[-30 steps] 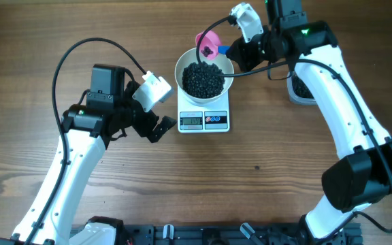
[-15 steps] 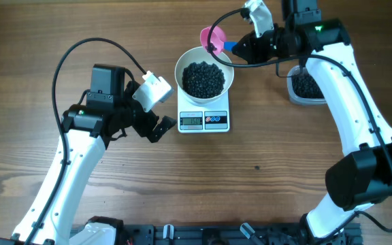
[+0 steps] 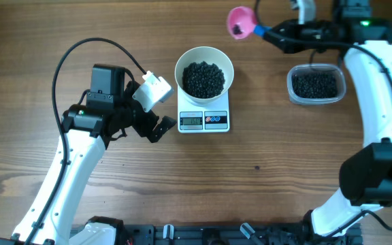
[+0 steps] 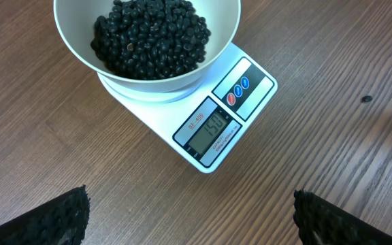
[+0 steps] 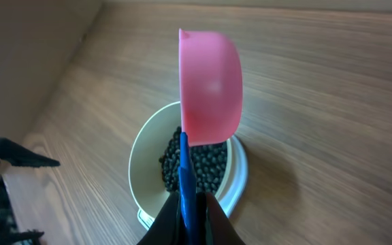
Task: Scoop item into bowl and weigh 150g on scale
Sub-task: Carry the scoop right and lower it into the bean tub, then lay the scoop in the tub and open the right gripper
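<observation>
The tabletop (image 3: 264, 190) carries the scale (image 3: 204, 120), with the bowl (image 3: 180, 73) seated on it. The left tool (image 4: 192, 211) stands wide and empty beside the scale. The right tool (image 5: 189, 221) clamps the scoop (image 3: 238, 22) handle, apart from the bowl. Only the overhead view shows the tub (image 3: 290, 85). The left wrist view resolves the display, which reads 150. The item (image 3: 203, 78), matte black beads, lies heaped in the bowl.

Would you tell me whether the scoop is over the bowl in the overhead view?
No, the scoop is clear of the bowl, toward the picture's upper right.
</observation>
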You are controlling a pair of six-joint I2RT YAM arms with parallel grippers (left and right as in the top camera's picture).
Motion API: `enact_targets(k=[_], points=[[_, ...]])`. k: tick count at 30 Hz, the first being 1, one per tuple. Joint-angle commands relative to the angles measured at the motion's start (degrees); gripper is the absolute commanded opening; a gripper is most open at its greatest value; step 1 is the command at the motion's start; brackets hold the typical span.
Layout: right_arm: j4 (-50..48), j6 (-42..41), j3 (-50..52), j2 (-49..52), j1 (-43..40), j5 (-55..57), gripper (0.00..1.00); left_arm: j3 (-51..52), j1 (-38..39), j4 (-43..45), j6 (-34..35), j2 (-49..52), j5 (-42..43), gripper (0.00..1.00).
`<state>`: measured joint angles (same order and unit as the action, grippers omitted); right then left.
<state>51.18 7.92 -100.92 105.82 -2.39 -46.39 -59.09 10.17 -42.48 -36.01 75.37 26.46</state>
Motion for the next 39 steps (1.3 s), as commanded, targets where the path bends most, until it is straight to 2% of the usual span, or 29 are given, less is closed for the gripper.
enact_targets(k=[1,6,12,21,25,30,39], points=[[3.76,-0.37,-0.74,0.68,-5.42,-4.72,0.04,-0.04,0.22,-0.02,-1.07,-0.74,0.52,1.00],[13.84,2.89,-0.74,0.68,-12.96,-2.36,0.04,-0.04,0.22,-0.02,-1.07,-0.74,0.52,1.00],[24.61,4.31,-0.74,0.68,-17.94,9.90,0.04,-0.04,0.22,-0.02,-1.07,-0.74,0.52,1.00],[27.61,1.79,-0.74,0.68,-18.25,22.14,0.04,-0.04,0.22,-0.04,-1.07,-0.74,0.52,1.00],[27.54,-4.31,-0.74,0.68,-18.01,30.23,0.04,-0.04,0.22,-0.04,-1.07,-0.74,0.52,1.00],[27.54,-8.87,-0.74,0.68,-13.70,40.09,0.04,-0.04,0.22,-0.02,-1.07,-0.74,0.52,1.00],[24.72,-16.13,-0.74,0.68,2.14,62.84,0.04,-0.04,0.22,-0.04,-1.07,-0.74,0.52,1.00]])
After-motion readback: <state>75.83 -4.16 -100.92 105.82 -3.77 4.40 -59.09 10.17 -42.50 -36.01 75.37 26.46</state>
